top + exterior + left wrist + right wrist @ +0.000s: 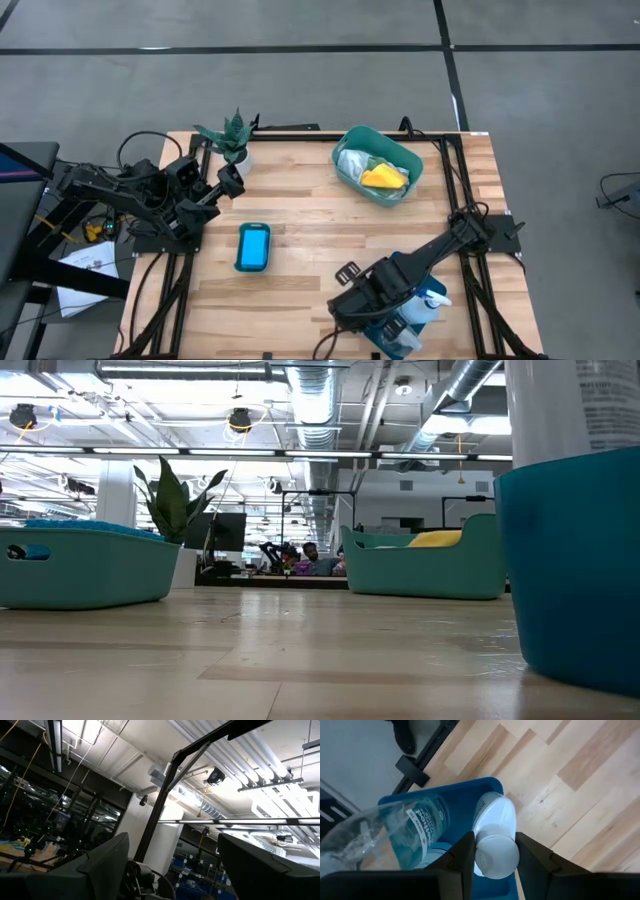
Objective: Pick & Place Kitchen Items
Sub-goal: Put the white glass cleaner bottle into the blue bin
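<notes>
High view, right pincer (395, 322): low at the near right corner of the wooden surface (300, 215), over a blue tub (385, 335) with the pale-blue spray bottle (428, 305) just beside it.
High view, left pincer (228, 180): raised at the far left of the surface, beside the potted plant (232, 135), holding nothing.
High view, other things: a teal tub (350, 170) at the far right holds a yellow cloth (383, 178) and pale cloths; a small blue tray (253, 247) lies left of centre, well apart from both arms.
Low view: a teal tub (90, 565) on the left with the plant (175, 495) behind it, a second teal tub (420, 565) with the yellow cloth (437, 539) showing over its rim, and a blue tub wall (570, 570) close at the right.
Left wrist view: the left pincer (172, 865) points up at the ceiling, fingers (110, 860) spread wide, nothing between them.
Right wrist view: the right pincer (492, 852) is clenched around the small white bottle (495, 832); the bottle is held up above the blue tub (470, 787).
</notes>
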Available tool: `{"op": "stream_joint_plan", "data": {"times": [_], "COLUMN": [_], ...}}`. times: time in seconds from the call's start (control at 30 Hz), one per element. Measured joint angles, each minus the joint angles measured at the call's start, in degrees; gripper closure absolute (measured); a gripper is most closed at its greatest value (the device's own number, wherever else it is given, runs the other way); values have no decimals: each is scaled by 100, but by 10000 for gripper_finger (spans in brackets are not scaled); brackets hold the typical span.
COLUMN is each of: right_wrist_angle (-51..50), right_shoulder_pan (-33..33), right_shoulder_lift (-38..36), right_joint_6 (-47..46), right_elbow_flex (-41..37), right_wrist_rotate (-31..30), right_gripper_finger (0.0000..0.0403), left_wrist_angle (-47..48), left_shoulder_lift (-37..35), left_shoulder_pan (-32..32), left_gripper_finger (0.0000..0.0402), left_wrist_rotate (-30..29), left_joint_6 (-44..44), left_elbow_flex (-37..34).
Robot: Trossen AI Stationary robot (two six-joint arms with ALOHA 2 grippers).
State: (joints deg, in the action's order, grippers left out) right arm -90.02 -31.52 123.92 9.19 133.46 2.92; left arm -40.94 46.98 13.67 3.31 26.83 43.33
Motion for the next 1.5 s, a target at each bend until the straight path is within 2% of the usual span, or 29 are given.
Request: {"op": "stream_joint_plan", "data": {"times": [0.4,0.83,1.2,1.5], "right_wrist_angle": [4,2,2,0], "right_shoulder_pan": [249,314,18,-99], "right_shoulder_lift": [-5,-5,11,15], "right_joint_6": [-1558,-3236,-3669,-4157], "right_elbow_flex": [3,5,7,7], "right_wrist_rotate": [290,325,293,-307], "right_gripper_finger": [296,296,296,296], "left_wrist_angle": [8,115,115,113], "left_shoulder_lift": [0,0,2,2], "left_shoulder_pan": [0,0,0,0], "left_gripper_finger": [100,100,100,100], "left_wrist_rotate": [0,109,109,109], "left_joint_6": [11,9,4,7], "left_elbow_flex": [0,0,0,0]}}
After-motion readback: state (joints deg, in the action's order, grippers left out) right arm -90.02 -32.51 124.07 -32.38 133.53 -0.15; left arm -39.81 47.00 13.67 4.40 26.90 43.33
